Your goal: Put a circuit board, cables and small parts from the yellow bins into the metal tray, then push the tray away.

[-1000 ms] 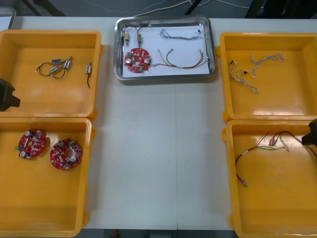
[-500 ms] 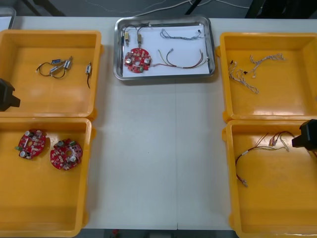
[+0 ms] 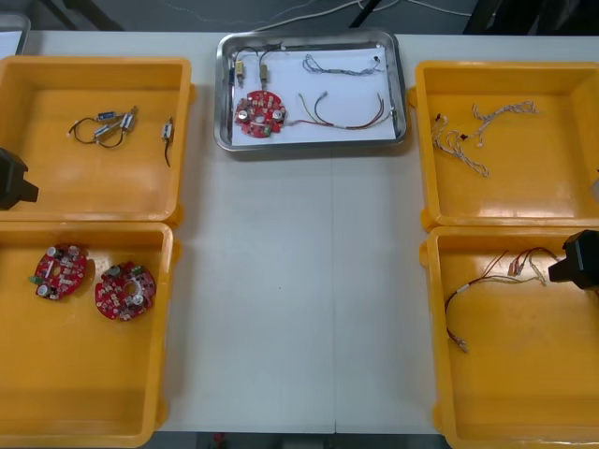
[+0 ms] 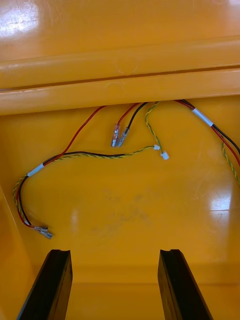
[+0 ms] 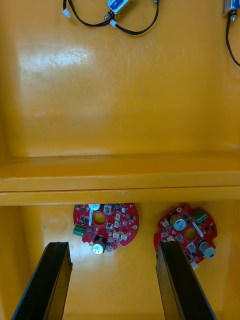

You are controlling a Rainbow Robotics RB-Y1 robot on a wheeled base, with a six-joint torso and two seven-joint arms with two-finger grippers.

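Note:
The metal tray [image 3: 221, 94], white inside, stands at the table's far middle. It holds a red circuit board [image 3: 260, 114], a red and yellow cable [image 3: 348, 114], a twisted blue and white cable [image 3: 342, 64] and small metal parts [image 3: 251, 64]. My right gripper [image 3: 576, 260] [image 4: 115, 285] hangs open over the near right yellow bin [image 3: 524, 374], and a red and yellow cable [image 4: 100, 152] [image 3: 487, 281] lies on the bin floor beyond its fingers. My left gripper [image 3: 17, 180] [image 5: 114, 280] waits open at the left edge, above two red circuit boards [image 5: 106, 227] [image 3: 61, 271].
The far left bin [image 3: 94, 64] holds small metal parts with black cables [image 3: 112, 126] [image 5: 120, 6]. The far right bin [image 3: 524, 192] holds twisted cables [image 3: 459, 145]. The near left bin [image 3: 84, 374] has two boards. Bare table runs between the bins.
My right gripper has slid leftward, farther in over the near right bin. The left arm, the tray and its contents have stayed put.

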